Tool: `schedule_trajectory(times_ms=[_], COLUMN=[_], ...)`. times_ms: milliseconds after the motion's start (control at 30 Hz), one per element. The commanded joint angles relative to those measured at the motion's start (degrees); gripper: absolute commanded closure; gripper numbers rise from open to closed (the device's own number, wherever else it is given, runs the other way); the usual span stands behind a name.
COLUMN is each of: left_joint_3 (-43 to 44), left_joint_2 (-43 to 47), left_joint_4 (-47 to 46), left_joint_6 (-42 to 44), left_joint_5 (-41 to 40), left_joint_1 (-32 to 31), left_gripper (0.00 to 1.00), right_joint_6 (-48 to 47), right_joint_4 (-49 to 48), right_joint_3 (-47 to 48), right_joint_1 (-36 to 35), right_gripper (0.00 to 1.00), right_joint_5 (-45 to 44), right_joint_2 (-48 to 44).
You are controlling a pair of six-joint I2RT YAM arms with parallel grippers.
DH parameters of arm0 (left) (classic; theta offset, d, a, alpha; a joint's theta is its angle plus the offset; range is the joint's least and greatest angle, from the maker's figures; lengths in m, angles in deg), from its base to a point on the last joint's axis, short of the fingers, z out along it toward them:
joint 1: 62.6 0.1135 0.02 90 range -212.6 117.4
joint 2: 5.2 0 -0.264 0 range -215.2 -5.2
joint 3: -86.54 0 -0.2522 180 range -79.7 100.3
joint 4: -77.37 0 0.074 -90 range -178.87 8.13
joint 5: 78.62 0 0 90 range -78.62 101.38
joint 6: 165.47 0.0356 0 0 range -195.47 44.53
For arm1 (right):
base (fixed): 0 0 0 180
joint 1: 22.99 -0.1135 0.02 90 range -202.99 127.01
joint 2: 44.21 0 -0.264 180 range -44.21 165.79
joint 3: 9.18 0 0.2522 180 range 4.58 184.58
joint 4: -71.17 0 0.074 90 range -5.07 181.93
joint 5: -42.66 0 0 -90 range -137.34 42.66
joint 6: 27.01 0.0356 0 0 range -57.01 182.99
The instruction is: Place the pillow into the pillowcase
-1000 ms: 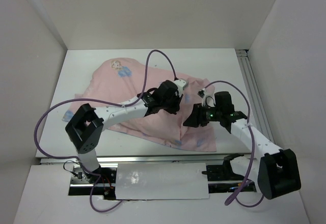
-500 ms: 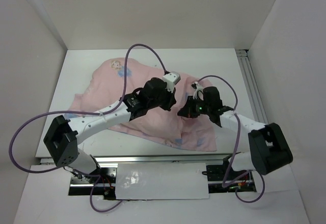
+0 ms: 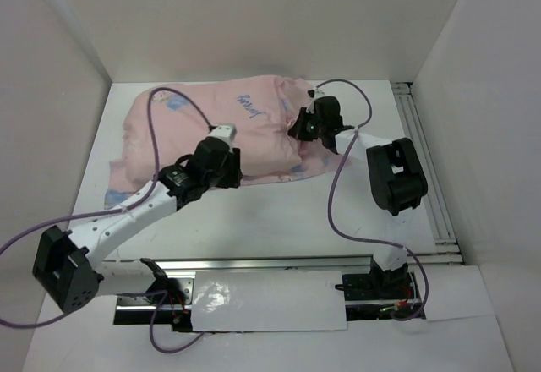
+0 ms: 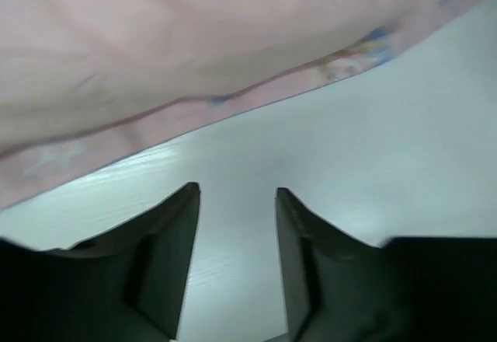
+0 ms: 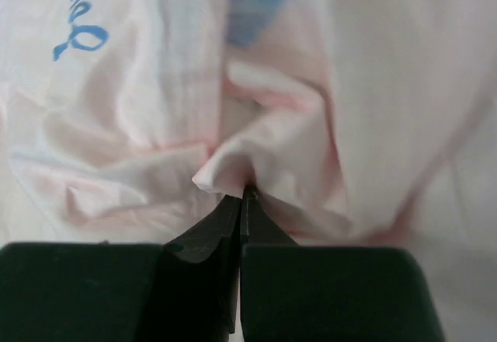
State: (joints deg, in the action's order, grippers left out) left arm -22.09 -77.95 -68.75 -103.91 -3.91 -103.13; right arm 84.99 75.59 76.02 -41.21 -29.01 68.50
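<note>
The right pincer (image 5: 244, 196) pinches a fold of the pillowcase (image 5: 140, 140), which bulges ahead of its tips. No pillow shows; it is probably inside. The left pincer (image 4: 237, 198) is spread over the table (image 4: 365, 140), with the pillowcase edge just ahead. Pull gently, gripping deep enough that the fabric cannot slip.

Seen from above, the pillowcase (image 3: 245, 127) bulges, but its cloth covers whatever fills it, and each arm's fingers show beyond its wrist. In the left wrist view the pink cloth is blurred and runs off the top edge, and the print (image 4: 349, 58) along its hem is a smear. The right fingers (image 5: 206, 241) have their tips buried in a pinched fold. The blue writing (image 5: 78, 39) is cut off at the top.
</note>
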Motion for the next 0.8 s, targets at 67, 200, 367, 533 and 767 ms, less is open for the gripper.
schedule_trajectory(times_ms=[67, 200, 367, 533, 767], left_joint_3=[-8.02, -12.69, -13.39, -14.54, -11.29], left_joint_2=[11.21, 14.92, 11.32, 10.26, 5.70], left_joint_4=[4.13, 6.59, 11.52, 2.31, -1.58], left_joint_6=[-7.58, -14.60, -22.96, -18.76, -16.81], left_joint_5=[0.43, 0.17, 2.54, 8.60, 5.20], left_joint_1=[12.74, 25.64, 40.51, 49.31, 53.62], left_gripper=[0.25, 0.00, 0.00, 0.00, 0.00], right_joint_6=[-1.08, -1.70, -2.84, -2.22, -2.75], right_joint_4=[1.52, 2.93, 7.23, 8.38, 14.27], right_joint_3=[4.41, 2.40, -0.59, -4.29, -9.20], right_joint_1=[4.23, 5.99, 8.29, 12.06, 16.54], right_gripper=[0.56, 0.09, 0.00, 0.00, 0.00], right_joint_5=[-3.76, -1.36, -4.96, -6.64, -14.98], right_joint_2=[0.42, -4.23, -9.69, -11.02, -13.21])
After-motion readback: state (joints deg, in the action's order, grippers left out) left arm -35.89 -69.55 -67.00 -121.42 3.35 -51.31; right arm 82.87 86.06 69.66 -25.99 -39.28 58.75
